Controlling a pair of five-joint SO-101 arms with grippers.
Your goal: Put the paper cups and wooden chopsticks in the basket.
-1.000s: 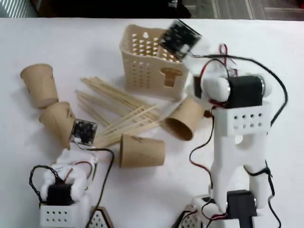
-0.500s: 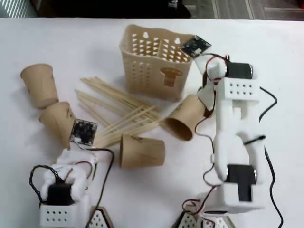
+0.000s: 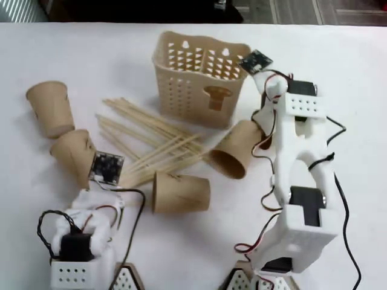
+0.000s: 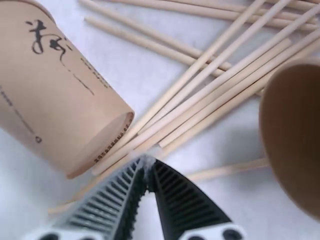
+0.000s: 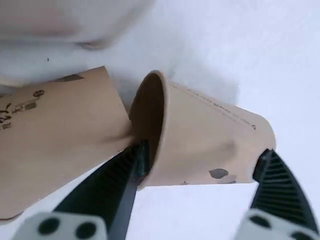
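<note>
The tan slotted basket (image 3: 199, 78) stands upright at the table's far middle. Wooden chopsticks (image 3: 151, 142) lie scattered in front of it. Paper cups lie on their sides: two at the left (image 3: 48, 107) (image 3: 75, 156), one in the middle (image 3: 180, 192), one by the basket's right corner (image 3: 234, 151). My right gripper (image 5: 204, 152) is open and low, straddling a further cup (image 5: 210, 145) end to end; one finger (image 5: 125, 172) sits at its rim, against the neighbouring cup (image 5: 50, 140). My left gripper (image 4: 146, 162) is shut and empty over chopsticks (image 4: 215, 95), between two cups (image 4: 55, 90) (image 4: 295, 140).
The right arm (image 3: 299, 157) stretches along the table's right side up to the basket's corner. The left arm (image 3: 78, 241) sits folded at the near left edge. White tabletop (image 3: 97, 54) lies bare to the left of the basket.
The right arm has swung off the basket's right rim and come down onto the cups beside it. The left arm and the other things have not moved.
</note>
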